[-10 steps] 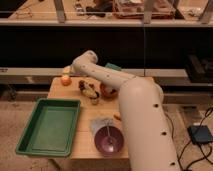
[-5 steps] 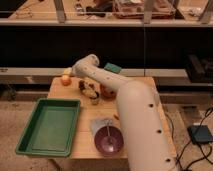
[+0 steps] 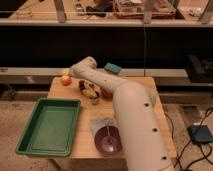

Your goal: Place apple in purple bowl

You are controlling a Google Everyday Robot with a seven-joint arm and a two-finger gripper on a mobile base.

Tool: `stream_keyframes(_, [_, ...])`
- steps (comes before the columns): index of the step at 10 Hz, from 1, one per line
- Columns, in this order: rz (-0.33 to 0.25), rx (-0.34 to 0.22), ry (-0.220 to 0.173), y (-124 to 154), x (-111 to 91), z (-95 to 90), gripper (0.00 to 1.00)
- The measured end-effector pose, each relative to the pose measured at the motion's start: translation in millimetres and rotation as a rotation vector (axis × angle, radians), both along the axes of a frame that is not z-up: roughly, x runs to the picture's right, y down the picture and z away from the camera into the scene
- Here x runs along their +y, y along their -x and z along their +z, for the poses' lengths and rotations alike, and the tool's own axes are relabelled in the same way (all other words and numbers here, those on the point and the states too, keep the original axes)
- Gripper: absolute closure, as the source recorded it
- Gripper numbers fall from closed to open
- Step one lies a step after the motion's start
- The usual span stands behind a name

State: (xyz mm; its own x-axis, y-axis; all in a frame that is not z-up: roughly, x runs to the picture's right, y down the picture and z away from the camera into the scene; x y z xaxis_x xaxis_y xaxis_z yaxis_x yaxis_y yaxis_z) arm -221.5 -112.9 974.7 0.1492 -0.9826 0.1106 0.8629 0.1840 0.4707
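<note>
The gripper [image 3: 89, 91] hangs low over the far side of the desk [image 3: 145, 85], left of the middle. I cannot tell whether it is released or clenched. The apple [image 3: 65, 80] sits on the desk to the left of the jaws and slightly beyond them, apart from them. The purple bowl [image 3: 108, 140] lies on the near side of the jaws, well apart. A green tray [image 3: 50, 125] lies to their near left.

Looks like a robot lab: a wooden tabletop [image 3: 59, 93] before dark industrial shelving [image 3: 45, 46], a cabled box [image 3: 201, 133] on speckled floor [image 3: 14, 117]; the hand [image 3: 89, 90] hangs above the tabletop's far side.
</note>
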Motion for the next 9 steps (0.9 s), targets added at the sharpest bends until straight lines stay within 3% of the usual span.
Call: stream_keyframes(9, [0.011,-0.023,-0.027,25.5,-28.3,8.7,0.2])
